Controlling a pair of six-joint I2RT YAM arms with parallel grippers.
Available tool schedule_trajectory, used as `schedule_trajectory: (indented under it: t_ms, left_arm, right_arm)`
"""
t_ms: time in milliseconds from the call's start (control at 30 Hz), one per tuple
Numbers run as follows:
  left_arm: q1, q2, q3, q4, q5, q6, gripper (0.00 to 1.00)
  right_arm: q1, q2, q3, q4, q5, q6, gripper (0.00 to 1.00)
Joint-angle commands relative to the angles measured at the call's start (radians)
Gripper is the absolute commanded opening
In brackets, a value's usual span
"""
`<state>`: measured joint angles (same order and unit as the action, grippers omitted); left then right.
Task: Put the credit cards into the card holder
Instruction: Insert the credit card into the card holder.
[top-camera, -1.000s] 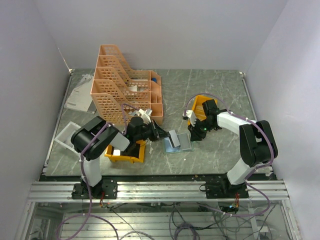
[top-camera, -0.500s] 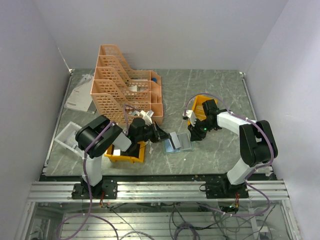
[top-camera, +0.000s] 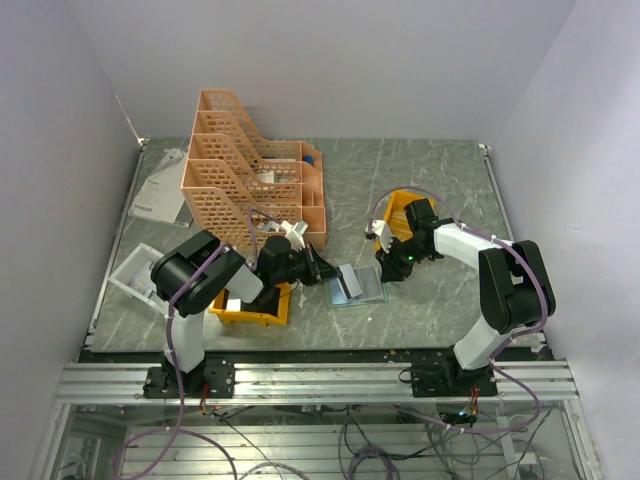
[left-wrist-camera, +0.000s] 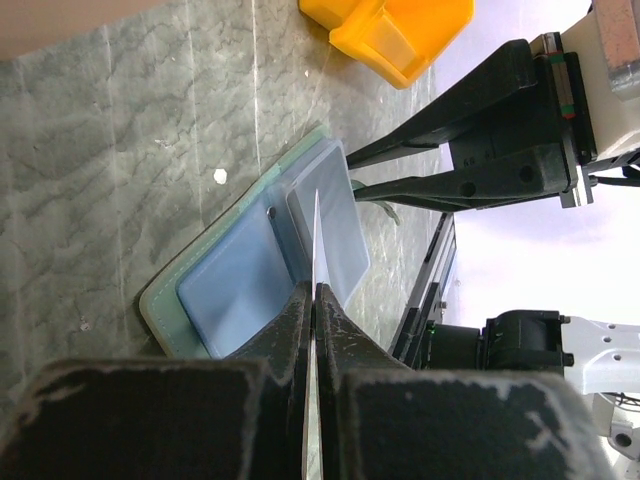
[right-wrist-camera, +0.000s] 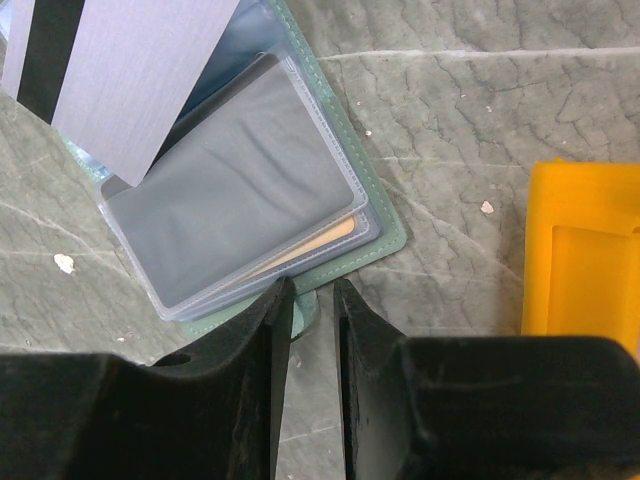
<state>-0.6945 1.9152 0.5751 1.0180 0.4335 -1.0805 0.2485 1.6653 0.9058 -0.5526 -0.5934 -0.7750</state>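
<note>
The card holder lies open on the table, grey-green with clear blue-grey sleeves; an orange card edge shows inside one sleeve. My left gripper is shut on a thin grey credit card, held edge-on with its tip at the holder's middle fold. In the right wrist view this card slants over the holder's far side. My right gripper stands slightly open at the holder's right edge, its fingers either side of the small green snap tab.
A peach lattice file rack stands at the back left. One orange-yellow bin sits under the left arm, another behind the right gripper. White sheets and a white tray lie at the far left.
The left arm's elbow has shifted a little to the right and up. The card, the holder and the right gripper stay where they were.
</note>
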Motion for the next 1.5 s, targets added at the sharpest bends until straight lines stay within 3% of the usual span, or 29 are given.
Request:
schedule_trajectory:
  t_ms: [0,467,833,1467]
  left_arm:
    - [-0.008,-0.005,-0.011,-0.084,-0.034,0.001,0.07]
    - [-0.008,-0.016,-0.010,-0.120,-0.034,0.012,0.07]
    - [-0.008,-0.033,0.018,-0.242,-0.056,0.058,0.07]
    - [-0.035,0.013,0.045,-0.226,-0.041,0.043,0.07]
  right_arm:
    - [0.005,0.007,0.019,-0.017,0.001,-0.005,0.24]
    - [0.005,0.009,0.019,-0.019,0.001,-0.006,0.24]
    - [0.005,0.010,0.019,-0.019,0.001,-0.004,0.24]
    - [0.005,0.012,0.021,-0.023,0.001,-0.006,0.24]
